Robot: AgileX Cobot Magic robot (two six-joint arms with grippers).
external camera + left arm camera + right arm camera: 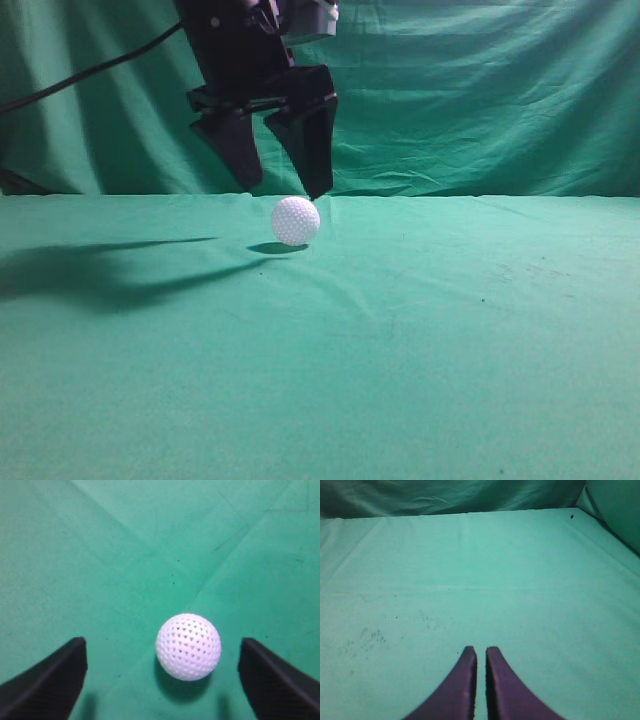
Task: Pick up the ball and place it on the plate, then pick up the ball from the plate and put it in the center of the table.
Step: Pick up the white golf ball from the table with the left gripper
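The white dimpled ball [295, 220] lies on the green cloth table [450, 330] near the middle. My left gripper [283, 185] hangs open just above and behind it, fingertips apart from the ball. In the left wrist view the ball [188, 646] lies between the two open black fingers [162, 655], nearer the right one, touching neither. My right gripper [480, 652] is shut and empty over bare cloth; it does not show in the exterior view. No plate is in view.
The draped green backdrop curtain [480, 90] hangs behind the table's far edge. A black cable [90, 75] runs from the left arm to the left. The arm's shadow [100, 270] lies on the cloth at left.
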